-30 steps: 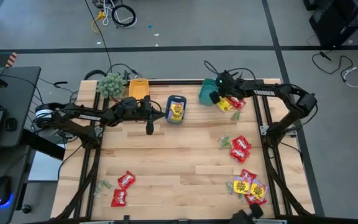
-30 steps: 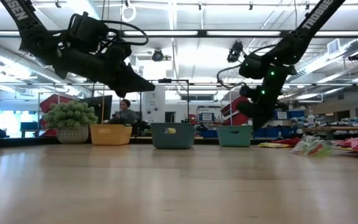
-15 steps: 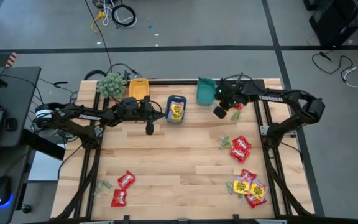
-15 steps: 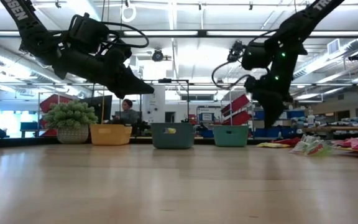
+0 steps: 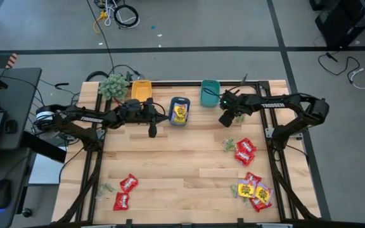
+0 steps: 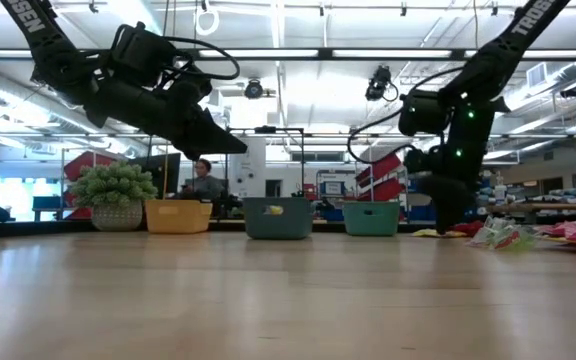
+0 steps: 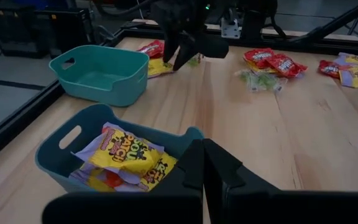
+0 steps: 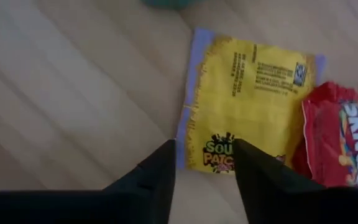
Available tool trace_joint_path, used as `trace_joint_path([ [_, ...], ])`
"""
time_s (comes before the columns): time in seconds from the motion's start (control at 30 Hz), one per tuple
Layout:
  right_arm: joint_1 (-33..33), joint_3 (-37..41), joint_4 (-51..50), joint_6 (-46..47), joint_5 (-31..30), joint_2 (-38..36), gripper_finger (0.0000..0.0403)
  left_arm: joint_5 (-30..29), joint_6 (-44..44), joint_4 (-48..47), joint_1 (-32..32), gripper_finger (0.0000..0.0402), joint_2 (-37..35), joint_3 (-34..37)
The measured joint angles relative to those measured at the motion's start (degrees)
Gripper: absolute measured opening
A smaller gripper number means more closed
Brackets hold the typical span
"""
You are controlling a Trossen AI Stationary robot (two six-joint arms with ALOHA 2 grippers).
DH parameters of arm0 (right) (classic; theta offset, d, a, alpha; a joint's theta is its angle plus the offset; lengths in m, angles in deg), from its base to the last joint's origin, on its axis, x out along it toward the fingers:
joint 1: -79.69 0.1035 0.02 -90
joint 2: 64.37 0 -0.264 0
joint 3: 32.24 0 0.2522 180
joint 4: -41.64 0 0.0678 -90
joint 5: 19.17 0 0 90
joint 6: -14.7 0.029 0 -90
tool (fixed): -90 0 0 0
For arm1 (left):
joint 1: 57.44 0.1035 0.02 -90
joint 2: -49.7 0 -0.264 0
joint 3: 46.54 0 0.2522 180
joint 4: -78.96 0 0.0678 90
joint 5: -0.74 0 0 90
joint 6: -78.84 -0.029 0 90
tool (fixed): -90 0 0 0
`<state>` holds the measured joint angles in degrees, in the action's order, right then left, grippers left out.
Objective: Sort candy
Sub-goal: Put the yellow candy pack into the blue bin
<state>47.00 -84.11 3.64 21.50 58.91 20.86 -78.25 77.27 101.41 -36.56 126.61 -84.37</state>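
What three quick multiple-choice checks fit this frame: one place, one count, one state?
1. Where is the right gripper?
A. Over a yellow packet near the teal bin
B. Inside an orange bin
C. Over the table's near-left corner

2. How many bins stand on the table?
A. Two
B. Three
C. Five

3. How are the right gripper's fingers?
A. Shut on a red packet
B. Shut, empty
C. Open

Key: 1 A, the right wrist view shows the yellow packet below the fingers. 2 B, orange bin, blue bin and teal bin. 3 C, the fingers stand apart.

Glossy candy [image 8: 247,106] wrappers lie on a matt wooden table [image 5: 170,164].
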Motion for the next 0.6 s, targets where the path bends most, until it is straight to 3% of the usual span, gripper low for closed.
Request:
trace_joint_path([
  [0.27, -2.4, 2.2, 2.3, -0.6, 1.8, -0.2, 0.0015, 0.0, 0.0, -0.1, 0.0, 0.0000, 0.0, 0.0],
  [0.6, 1.6, -5.5, -14.8, 3.5, 2.8, -1.9, 0.0001, -3.1, 0.7, 0.0, 0.0, 0.0000, 0.0, 0.0],
])
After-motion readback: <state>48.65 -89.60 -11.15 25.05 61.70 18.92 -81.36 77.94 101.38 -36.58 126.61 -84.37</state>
